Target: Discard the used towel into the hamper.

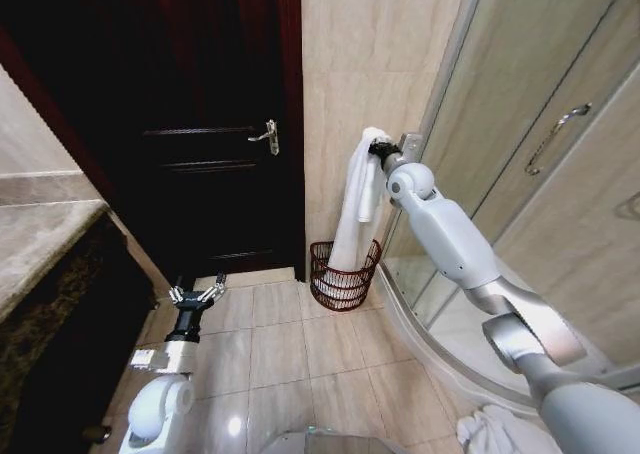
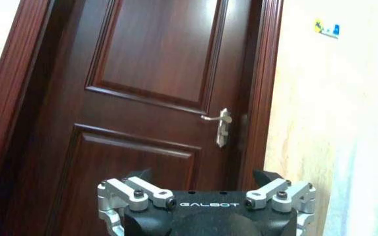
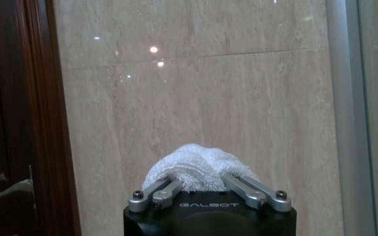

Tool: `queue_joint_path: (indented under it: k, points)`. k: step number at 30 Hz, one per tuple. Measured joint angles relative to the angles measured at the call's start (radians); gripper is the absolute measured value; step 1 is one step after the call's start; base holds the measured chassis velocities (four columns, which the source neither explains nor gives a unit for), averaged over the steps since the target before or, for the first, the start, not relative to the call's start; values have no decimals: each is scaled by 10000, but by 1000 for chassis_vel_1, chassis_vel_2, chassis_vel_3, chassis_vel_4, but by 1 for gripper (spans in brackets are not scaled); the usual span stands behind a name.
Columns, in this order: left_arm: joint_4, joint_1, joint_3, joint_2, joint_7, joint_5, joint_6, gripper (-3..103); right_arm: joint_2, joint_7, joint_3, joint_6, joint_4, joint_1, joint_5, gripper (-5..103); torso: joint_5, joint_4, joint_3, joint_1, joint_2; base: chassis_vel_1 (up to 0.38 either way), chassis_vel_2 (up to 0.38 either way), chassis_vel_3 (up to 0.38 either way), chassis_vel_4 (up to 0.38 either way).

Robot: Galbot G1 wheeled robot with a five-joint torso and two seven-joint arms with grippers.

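Observation:
A white towel [image 1: 356, 199] hangs long from my right gripper [image 1: 377, 146], which is shut on its top end, high against the beige tiled wall. The towel's lower end reaches down into the hamper [image 1: 343, 276], a small reddish-brown wire basket on the floor at the foot of that wall. In the right wrist view the towel [image 3: 198, 169] bulges between the shut fingers [image 3: 249, 187]. My left gripper [image 1: 196, 295] is parked low over the floor tiles on the left, open, facing the dark door [image 2: 156, 98].
A dark wooden door [image 1: 200, 124] with a metal handle [image 1: 267, 135] stands left of the hamper. A curved glass shower enclosure [image 1: 530, 144] rises on the right. A stone counter [image 1: 40, 234] is at the left. Another white cloth [image 1: 495, 429] lies on the floor, bottom right.

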Motion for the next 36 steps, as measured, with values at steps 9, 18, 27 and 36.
queue_joint_path:
  k: [9,18,27,36]
  points:
    - [111,-23,-146,37,-397,552,115,100,63,-18,5,10,-1,-47,-12,8,0,0,-210,-163,-374,0,0,0,0]
    - [187,-35,-123,56,-664,794,90,100,78,-48,59,47,-65,-58,4,8,0,0,-437,-336,-775,0,0,0,0]
    - [184,-39,-85,91,-665,725,74,100,-20,-51,93,47,-51,-58,32,8,0,0,-659,-512,-1171,0,0,0,0]
    - [90,53,16,54,-626,696,53,100,-156,-13,57,51,79,-100,130,8,1,1,-894,-686,-1582,0,0,0,0]
